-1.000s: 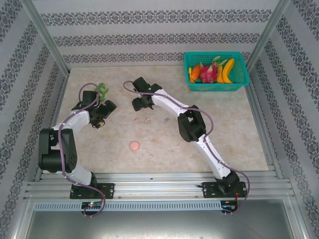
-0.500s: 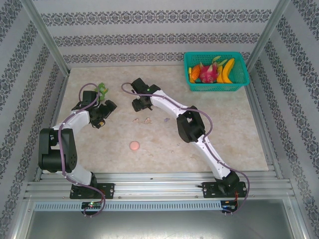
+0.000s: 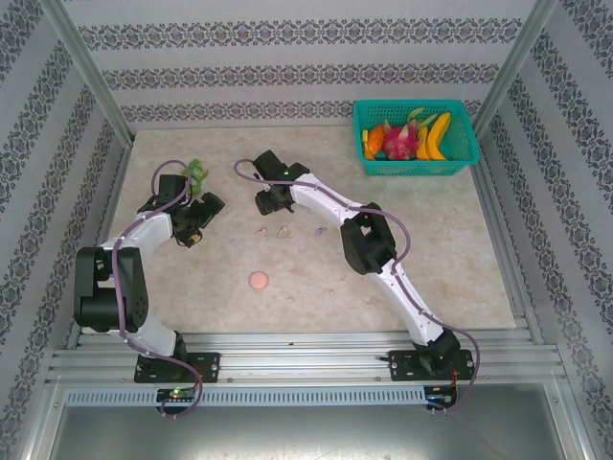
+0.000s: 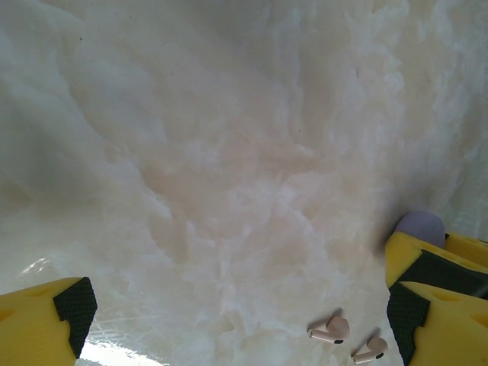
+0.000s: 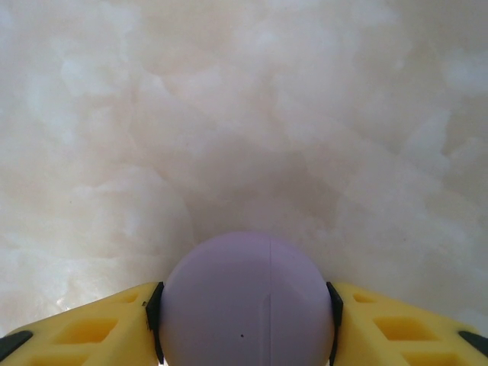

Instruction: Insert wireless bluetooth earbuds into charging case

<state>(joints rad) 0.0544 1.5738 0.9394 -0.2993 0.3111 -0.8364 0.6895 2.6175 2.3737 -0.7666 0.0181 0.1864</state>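
Observation:
In the right wrist view a round lilac charging case (image 5: pixel 245 293) rests on the marble table, closed, with its seam facing me. My right gripper (image 5: pixel 244 309) is shut on it, a black pad pressed against each side. From above, the right gripper (image 3: pixel 265 199) reaches to the table's middle left. Two pink-beige earbuds (image 4: pixel 329 329) (image 4: pixel 370 350) lie loose on the table. They sit just inside the right finger of my open left gripper (image 4: pixel 238 309), which holds nothing. The same two earbuds (image 3: pixel 261 231) (image 3: pixel 283 231) lie just below the right gripper, and the left gripper (image 3: pixel 196 222) is to their left.
A pink round case (image 3: pixel 259 280) lies on the marble table (image 3: pixel 450 249) toward the front. A teal basket (image 3: pixel 414 165) of fruit stands at the back right. Something green (image 3: pixel 196 172) sits behind the left arm. Metal rails border the table.
The right gripper's jaws have drawn in onto the lilac case, and that arm has shifted slightly. The left arm has not moved.

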